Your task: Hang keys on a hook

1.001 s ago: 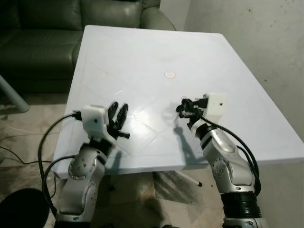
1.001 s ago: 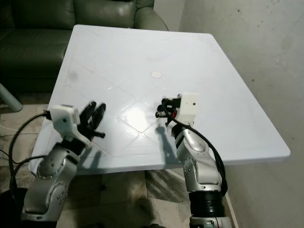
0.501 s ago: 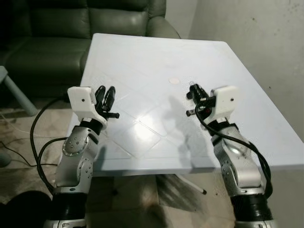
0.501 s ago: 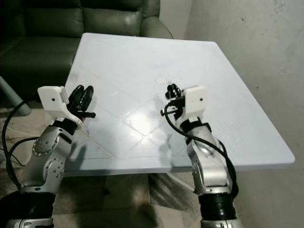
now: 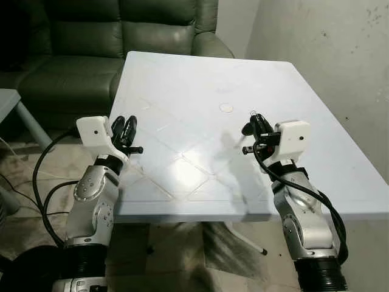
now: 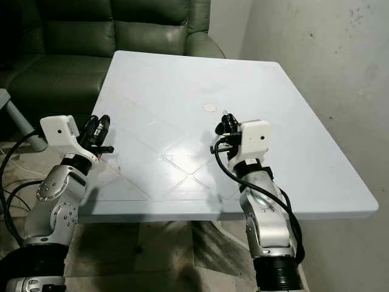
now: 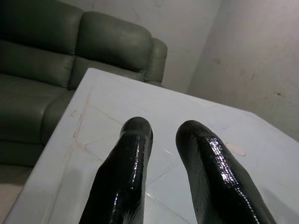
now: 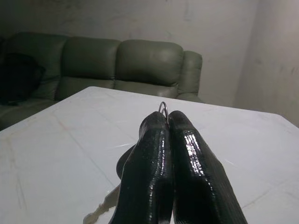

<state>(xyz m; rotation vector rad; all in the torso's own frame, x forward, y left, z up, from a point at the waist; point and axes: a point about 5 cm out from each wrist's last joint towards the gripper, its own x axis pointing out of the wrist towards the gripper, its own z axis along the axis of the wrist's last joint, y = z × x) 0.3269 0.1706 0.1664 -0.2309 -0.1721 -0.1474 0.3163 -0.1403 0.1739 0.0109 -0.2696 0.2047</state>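
My left gripper (image 5: 126, 126) is raised over the left edge of the white table (image 5: 200, 73), its two black fingers (image 7: 133, 154) a narrow gap apart with nothing between them. To the right, my right gripper (image 5: 254, 125) is lifted above the table's near right part, its fingers pressed together on the keys (image 8: 162, 108): a thin metal ring pokes out just past the fingertips, and a pale key (image 8: 103, 209) hangs down beneath them.

Half a second ago both arms sat about as high in my view and the table reached slightly farther up it; now the view has swung up, more of the sofa shows, and both grippers hold much the same pose, the ring clamped as before.

A small round disc (image 5: 226, 107) marks the table's middle. A dark green leather sofa (image 5: 85, 55) stands behind it, a bare grey wall (image 5: 328, 55) on the right.
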